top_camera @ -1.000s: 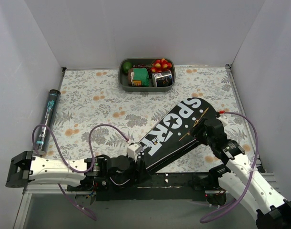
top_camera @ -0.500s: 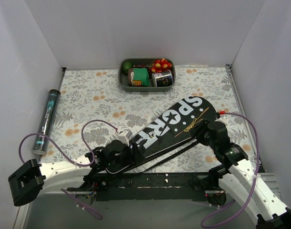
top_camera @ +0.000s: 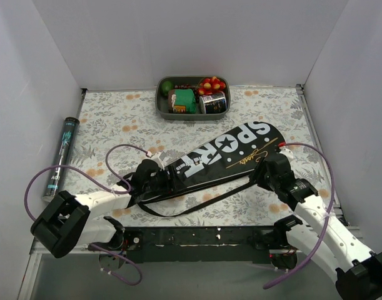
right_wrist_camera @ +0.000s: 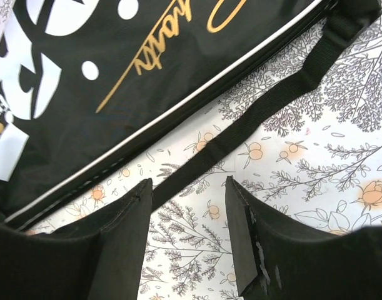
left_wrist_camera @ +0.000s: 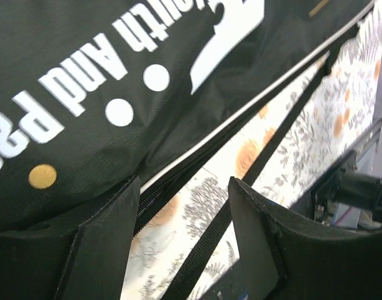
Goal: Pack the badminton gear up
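Note:
The long black cover (top_camera: 228,156) lettered "SPORT" lies slanted on the floral cloth, narrow end to the left. Its black strap (top_camera: 203,199) loops out on the near side. My left gripper (top_camera: 154,179) is at the narrow end. In the left wrist view it (left_wrist_camera: 184,187) stands open, with the strap (left_wrist_camera: 241,194) running between the fingers and the cover's zip edge (left_wrist_camera: 178,169) against the left finger. My right gripper (top_camera: 266,173) is by the wide end's near edge. In its wrist view it (right_wrist_camera: 187,184) is open over bare cloth, the strap (right_wrist_camera: 259,112) just beyond. No rackets show.
A grey oval tray (top_camera: 159,103) of toy food stands at the back centre. A dark tube (top_camera: 60,159) lies along the left wall. White walls close off three sides, and a black rail (top_camera: 203,237) runs along the near edge.
The cover has swung flatter, its narrow end carried left and away from the near edge. The left arm has reached further onto the table, and the right gripper has barely moved.

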{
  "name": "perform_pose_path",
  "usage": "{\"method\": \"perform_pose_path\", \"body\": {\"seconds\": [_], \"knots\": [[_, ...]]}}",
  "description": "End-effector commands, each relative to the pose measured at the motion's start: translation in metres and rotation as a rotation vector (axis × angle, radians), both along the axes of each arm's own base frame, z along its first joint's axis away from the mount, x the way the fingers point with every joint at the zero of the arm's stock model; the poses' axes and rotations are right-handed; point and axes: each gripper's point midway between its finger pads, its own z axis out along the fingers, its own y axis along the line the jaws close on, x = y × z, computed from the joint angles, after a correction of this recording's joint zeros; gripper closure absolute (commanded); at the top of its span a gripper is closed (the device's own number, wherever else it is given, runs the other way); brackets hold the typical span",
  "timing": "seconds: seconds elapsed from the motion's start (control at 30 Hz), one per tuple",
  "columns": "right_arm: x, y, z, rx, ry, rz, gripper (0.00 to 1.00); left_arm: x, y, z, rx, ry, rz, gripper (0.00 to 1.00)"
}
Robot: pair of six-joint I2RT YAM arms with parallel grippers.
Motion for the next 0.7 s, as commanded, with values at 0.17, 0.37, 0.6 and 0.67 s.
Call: {"method": "perform_pose_path", "body": {"seconds": [0.17,0.37,0.6,0.67], "knots": [[0.024,-0.009,0.015,-0.118,-0.032,-0.010,0.41,0.034,0.062,-0.009,0.098,0.042,0.193,0.41],[0.038,-0.014,0.009,-0.158,-0.024,-0.027,0.41,0.044,0.084,-0.010,0.096,0.048,0.302,0.38],[0.053,-0.021,-0.003,-0.178,0.010,-0.034,0.43,0.055,0.096,0.016,0.058,-0.020,0.376,0.38],[0.056,-0.019,-0.004,-0.170,-0.001,-0.024,0.44,0.056,0.094,0.024,0.038,-0.033,0.372,0.38]]}}
